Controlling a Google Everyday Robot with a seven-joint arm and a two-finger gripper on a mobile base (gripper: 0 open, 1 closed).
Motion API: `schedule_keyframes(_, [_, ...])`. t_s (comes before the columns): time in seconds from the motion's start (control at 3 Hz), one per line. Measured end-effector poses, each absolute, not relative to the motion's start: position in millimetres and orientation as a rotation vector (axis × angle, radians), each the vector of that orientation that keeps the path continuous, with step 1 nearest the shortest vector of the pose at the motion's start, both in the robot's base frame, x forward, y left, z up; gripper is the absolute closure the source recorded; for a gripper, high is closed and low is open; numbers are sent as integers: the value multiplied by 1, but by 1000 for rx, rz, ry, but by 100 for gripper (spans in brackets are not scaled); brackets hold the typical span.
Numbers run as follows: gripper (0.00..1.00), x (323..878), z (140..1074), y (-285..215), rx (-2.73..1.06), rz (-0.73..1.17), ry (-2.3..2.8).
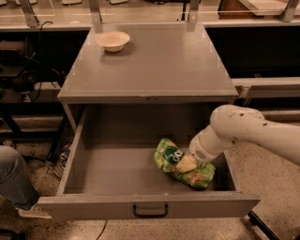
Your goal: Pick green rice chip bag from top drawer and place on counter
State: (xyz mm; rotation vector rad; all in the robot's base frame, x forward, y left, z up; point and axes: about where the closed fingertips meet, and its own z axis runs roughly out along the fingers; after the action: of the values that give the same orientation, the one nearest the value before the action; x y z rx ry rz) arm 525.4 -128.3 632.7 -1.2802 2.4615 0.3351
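Observation:
The green rice chip bag lies on the floor of the open top drawer, toward its right front. It is light green with a dark green oval logo. My gripper reaches down into the drawer from the right and rests on the middle of the bag, covering part of it. The white arm comes in over the drawer's right wall. The counter is the flat grey cabinet top just behind the drawer.
A pale bowl sits on the counter's back left corner. Metal posts of a long bench stand behind it. A person's leg and shoe are at the left of the drawer front, which has a dark handle.

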Motion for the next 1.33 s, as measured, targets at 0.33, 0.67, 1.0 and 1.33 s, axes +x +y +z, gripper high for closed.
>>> schedule_keyframes(0.33, [100, 533, 713, -147, -1203, 455, 2304])
schedule_keyframes(0.67, [100, 545, 795, -167, -1230, 460, 2137])
schedule_keyframes(1.0, [100, 559, 897, -206, -1222, 366, 2020])
schedule_keyframes(1.33, [100, 563, 901, -202, -1217, 357, 2004])
